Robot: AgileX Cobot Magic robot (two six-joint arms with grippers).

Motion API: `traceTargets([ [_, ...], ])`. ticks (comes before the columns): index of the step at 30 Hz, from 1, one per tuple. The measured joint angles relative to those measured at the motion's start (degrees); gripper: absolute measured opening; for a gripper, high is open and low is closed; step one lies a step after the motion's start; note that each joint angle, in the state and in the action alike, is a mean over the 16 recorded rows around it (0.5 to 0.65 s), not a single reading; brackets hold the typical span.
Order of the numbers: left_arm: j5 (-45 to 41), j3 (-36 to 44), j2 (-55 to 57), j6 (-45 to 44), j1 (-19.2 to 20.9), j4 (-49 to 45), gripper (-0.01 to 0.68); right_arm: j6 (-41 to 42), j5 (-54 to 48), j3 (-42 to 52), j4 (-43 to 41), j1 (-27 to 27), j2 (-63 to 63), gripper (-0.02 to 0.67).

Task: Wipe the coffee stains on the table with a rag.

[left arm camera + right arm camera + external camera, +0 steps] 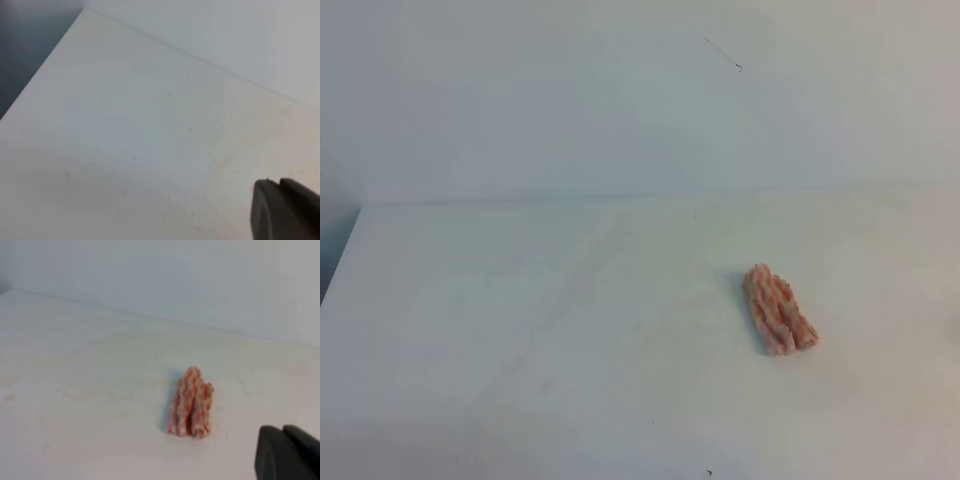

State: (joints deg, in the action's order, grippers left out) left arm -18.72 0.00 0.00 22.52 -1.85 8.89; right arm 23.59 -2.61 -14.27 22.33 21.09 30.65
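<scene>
The rag (779,310), a pink-and-white ridged bundle, lies loose on the white table (520,320), right of the middle. In the right wrist view the rag (191,403) rests ahead and to the left of my right gripper (283,434). Its dark fingertips are pressed together at the bottom right corner and hold nothing. My left gripper (279,186) shows the same way in the left wrist view, fingertips together over bare tabletop (125,140). Neither arm appears in the exterior high view. I cannot make out any coffee stains, only faint smudges.
The table's back edge meets a plain pale wall (620,100). The left edge of the table (342,255) drops off to a dark gap (25,35).
</scene>
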Motion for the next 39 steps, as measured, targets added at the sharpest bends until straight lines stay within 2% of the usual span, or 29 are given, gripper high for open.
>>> traceTargets([
  [8,0.0,0.0,0.0,0.0,0.0,0.0,-0.001,0.0,-0.4,1.3,0.0,0.0,-3.1,-0.001],
  [19,0.0,0.0,0.0,0.0,0.0,0.0,-0.001,0.0,-0.6,8.7,0.0,-1.3,-18.0,-0.002],
  [30,0.0,0.0,0.0,0.0,0.0,0.0,-0.001,-0.1,-9.7,15.2,0.2,-8.7,-28.6,-0.002],
  [39,0.0,0.0,0.0,0.0,0.0,-0.1,-0.001,-0.1,-16.2,15.1,0.7,-16.6,-31.5,-0.002],
])
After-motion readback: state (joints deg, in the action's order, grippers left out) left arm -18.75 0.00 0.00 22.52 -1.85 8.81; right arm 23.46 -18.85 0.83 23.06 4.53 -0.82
